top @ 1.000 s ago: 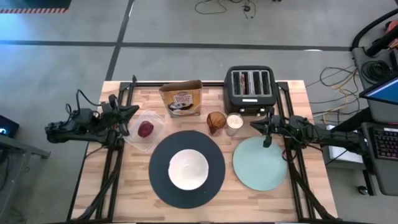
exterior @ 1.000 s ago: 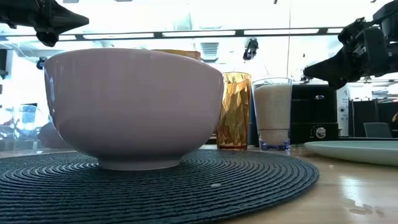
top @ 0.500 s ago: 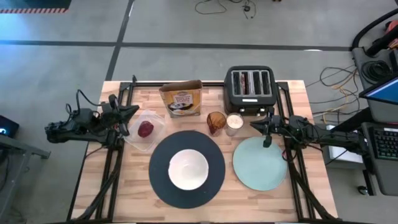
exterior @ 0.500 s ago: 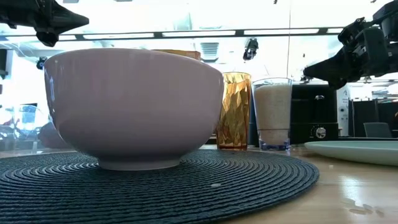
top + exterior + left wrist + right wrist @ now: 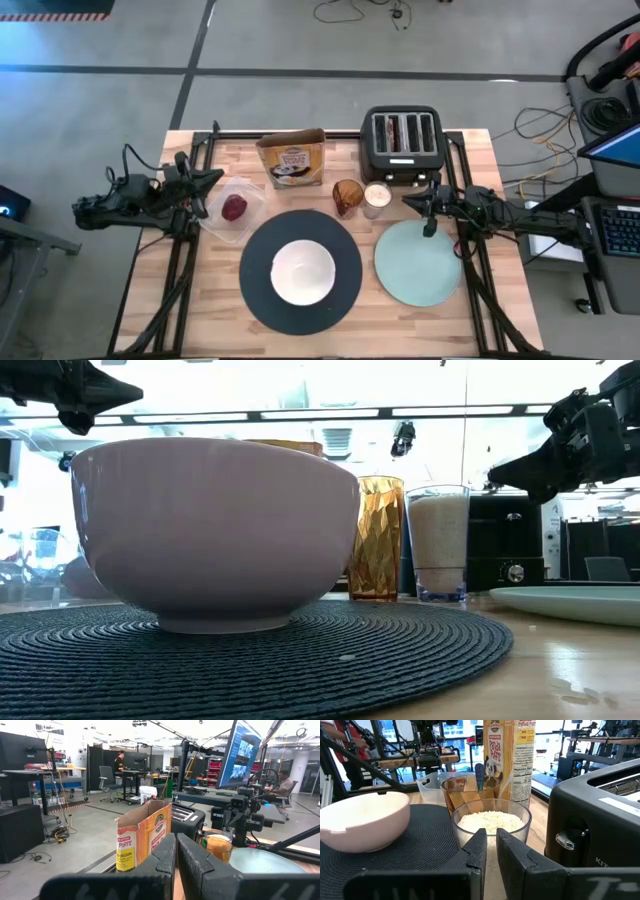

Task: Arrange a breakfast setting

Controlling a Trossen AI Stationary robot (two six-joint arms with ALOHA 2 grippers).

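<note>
Black four-slot toaster (image 5: 400,145) stood at table's far edge, faceted amber glass tumbler (image 5: 347,196), clear glass of white grains (image 5: 377,199) beside it.

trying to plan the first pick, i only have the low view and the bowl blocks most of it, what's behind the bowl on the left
Observer: A clear container holding the dark red fruit sits beside the large black round plate, near the left gripper.
Operator: is that gripper holding anything
Observer: No. In the left wrist view its fingers are closed together with nothing between them.
Operator: any toast out yet
Observer: None shows on the table. The pale green plate is bare, and the high view shows dark slots in the toaster, contents unclear.
Operator: and the right gripper
Observer: It hangs over the far edge of the green plate, near the glass of white grains, fingers nearly together, empty.
</note>
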